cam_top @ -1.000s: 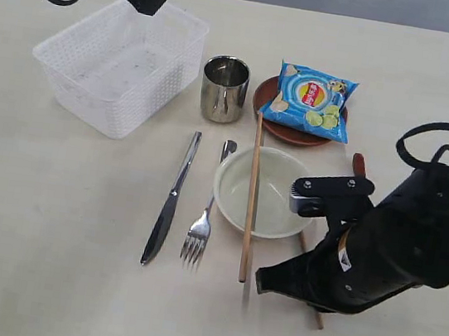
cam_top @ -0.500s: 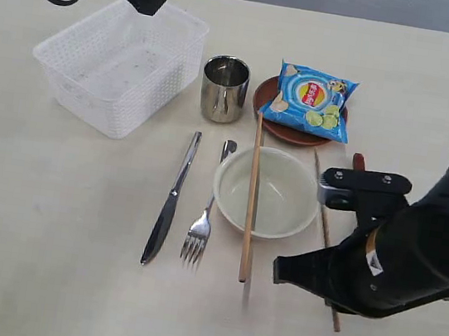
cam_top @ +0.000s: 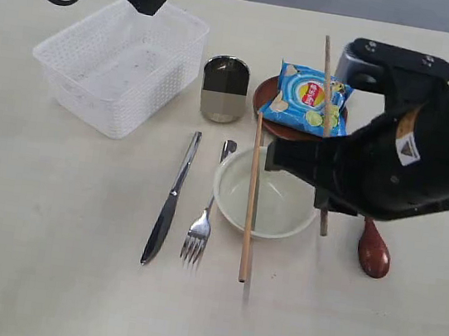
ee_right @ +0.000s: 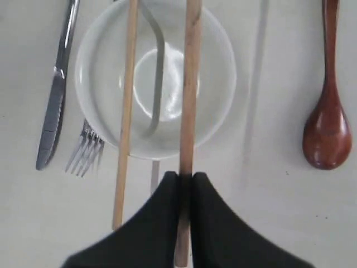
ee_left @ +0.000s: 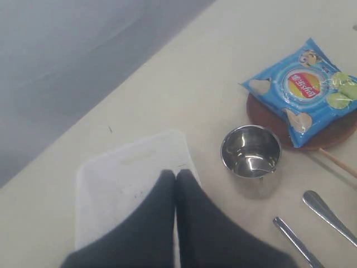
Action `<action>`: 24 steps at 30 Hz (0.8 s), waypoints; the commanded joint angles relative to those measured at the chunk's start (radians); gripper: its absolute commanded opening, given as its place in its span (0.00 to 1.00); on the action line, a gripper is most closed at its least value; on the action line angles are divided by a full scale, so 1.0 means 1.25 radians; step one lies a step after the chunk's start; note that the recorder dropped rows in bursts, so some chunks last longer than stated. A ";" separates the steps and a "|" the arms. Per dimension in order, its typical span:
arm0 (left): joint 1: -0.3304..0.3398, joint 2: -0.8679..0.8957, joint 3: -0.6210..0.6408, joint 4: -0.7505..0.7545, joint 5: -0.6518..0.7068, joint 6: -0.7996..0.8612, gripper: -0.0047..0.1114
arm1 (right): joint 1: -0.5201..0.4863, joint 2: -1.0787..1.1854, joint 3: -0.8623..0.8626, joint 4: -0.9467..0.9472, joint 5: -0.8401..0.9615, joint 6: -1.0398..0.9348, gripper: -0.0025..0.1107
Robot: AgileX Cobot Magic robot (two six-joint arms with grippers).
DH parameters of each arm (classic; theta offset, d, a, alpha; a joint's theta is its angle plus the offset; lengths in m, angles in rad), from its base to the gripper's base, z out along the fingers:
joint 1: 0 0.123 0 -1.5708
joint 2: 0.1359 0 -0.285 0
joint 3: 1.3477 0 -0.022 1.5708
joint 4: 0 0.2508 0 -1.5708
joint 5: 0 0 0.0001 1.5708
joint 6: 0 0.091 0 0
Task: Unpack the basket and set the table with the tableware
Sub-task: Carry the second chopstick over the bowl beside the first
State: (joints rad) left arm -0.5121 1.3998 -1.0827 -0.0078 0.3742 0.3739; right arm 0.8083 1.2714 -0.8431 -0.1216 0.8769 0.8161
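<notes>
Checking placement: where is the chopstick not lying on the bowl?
Exterior view, right of centre: that chopstick is clamped in the right gripper over the bowl, between the resting chopstick and the spoon.

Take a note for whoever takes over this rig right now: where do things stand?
Left gripper shut, empty, above the basket, which looks empty.
Right gripper shut on one chopstick, held in the air by the bowl.
On the table: knife, fork, cup, spoon; second chopstick lies across the bowl; chip bag sits on the plate.
Left: set the held chopstick down, probably beside its mate.
</notes>
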 commanded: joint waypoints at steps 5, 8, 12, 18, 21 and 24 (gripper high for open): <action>0.002 -0.004 0.005 -0.002 -0.003 -0.004 0.04 | 0.001 0.170 -0.050 0.023 0.011 0.005 0.02; 0.002 -0.004 0.005 -0.002 -0.003 -0.004 0.04 | 0.001 0.214 -0.064 0.029 0.007 0.005 0.02; 0.002 -0.004 0.005 -0.002 -0.003 -0.004 0.04 | 0.001 0.230 -0.071 0.060 -0.039 -0.006 0.02; 0.002 -0.004 0.005 -0.002 -0.003 -0.004 0.04 | 0.002 0.235 -0.069 0.097 -0.058 -0.037 0.02; 0.002 -0.004 0.005 -0.002 -0.003 -0.004 0.04 | 0.002 0.235 -0.069 0.102 -0.058 -0.037 0.02; 0.002 -0.004 0.005 -0.002 -0.003 -0.004 0.04 | 0.014 0.242 -0.069 0.103 -0.049 -0.037 0.02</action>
State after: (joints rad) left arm -0.5121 1.3998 -1.0827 -0.0078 0.3742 0.3739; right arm 0.8146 1.5666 -0.9229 0.0054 0.8102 0.7819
